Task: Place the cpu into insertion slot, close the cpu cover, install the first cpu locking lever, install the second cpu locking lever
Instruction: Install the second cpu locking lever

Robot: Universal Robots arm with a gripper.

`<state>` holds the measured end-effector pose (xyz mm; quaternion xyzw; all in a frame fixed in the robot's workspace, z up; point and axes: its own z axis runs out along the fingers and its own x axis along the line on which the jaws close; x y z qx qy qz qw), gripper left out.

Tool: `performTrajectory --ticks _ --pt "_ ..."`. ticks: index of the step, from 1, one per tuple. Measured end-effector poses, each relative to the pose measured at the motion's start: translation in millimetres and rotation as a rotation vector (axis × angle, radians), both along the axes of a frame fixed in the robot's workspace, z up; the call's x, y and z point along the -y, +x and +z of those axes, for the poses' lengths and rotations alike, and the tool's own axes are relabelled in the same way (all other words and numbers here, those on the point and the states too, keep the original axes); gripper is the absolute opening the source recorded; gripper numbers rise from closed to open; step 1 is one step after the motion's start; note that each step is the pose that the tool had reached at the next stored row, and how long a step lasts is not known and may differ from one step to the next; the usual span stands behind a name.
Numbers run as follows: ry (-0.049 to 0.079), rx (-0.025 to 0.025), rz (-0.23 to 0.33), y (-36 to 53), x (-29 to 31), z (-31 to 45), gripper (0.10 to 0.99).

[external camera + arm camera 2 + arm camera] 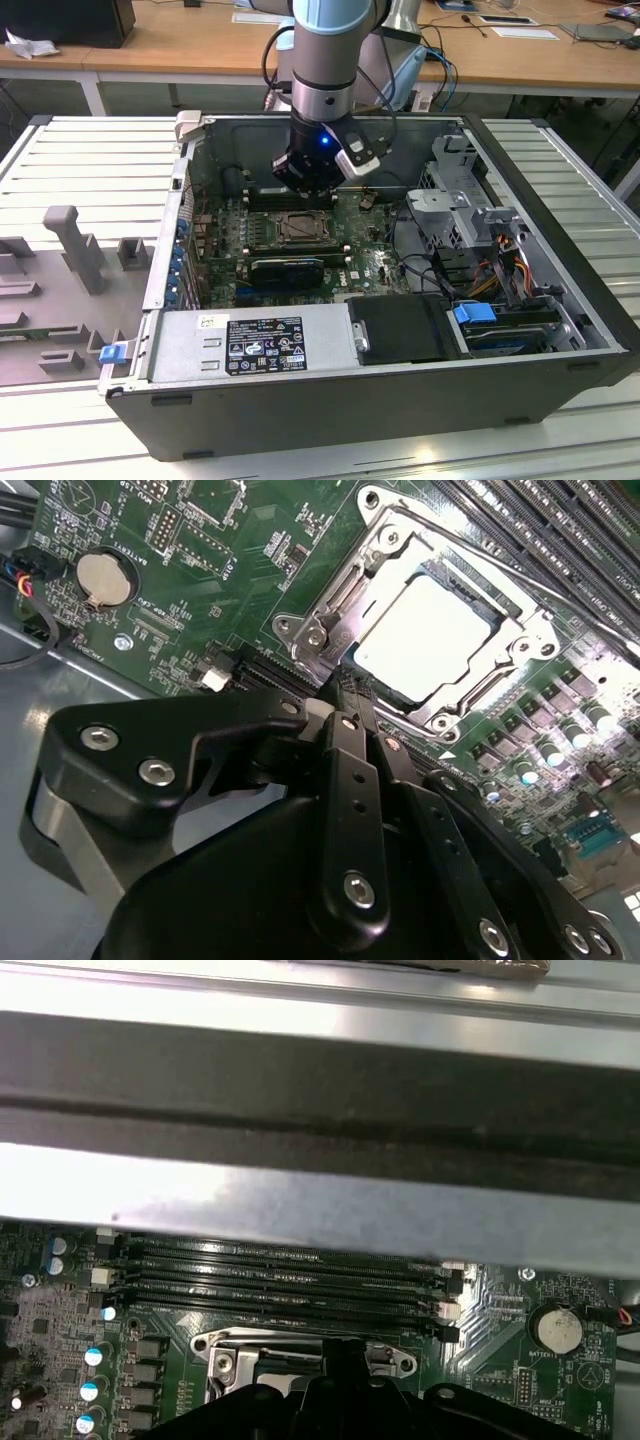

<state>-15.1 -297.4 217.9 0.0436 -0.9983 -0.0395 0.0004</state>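
bench: ribbed pale-grey metal surface (90, 160) under and around the open computer case (560, 300) | behind: long wooden desks (180, 45) on white legs, papers (510, 25) on top | far corner at exterior view's left: dark box (70, 20), possibly a monitor | light: even, overhead, no hard shadows

Long black memory slots (290, 1285) are seen lying beyond the gripper (345, 1355) on the green circuit board (500, 1335); a round coin battery (558, 1328) is mounted off to one side.
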Motion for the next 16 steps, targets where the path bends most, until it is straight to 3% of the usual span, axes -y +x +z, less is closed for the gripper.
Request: performTrajectory --ticks 16 --pt "0.000 0.0000 0.000 0.4 7.9 0.0 0.106"
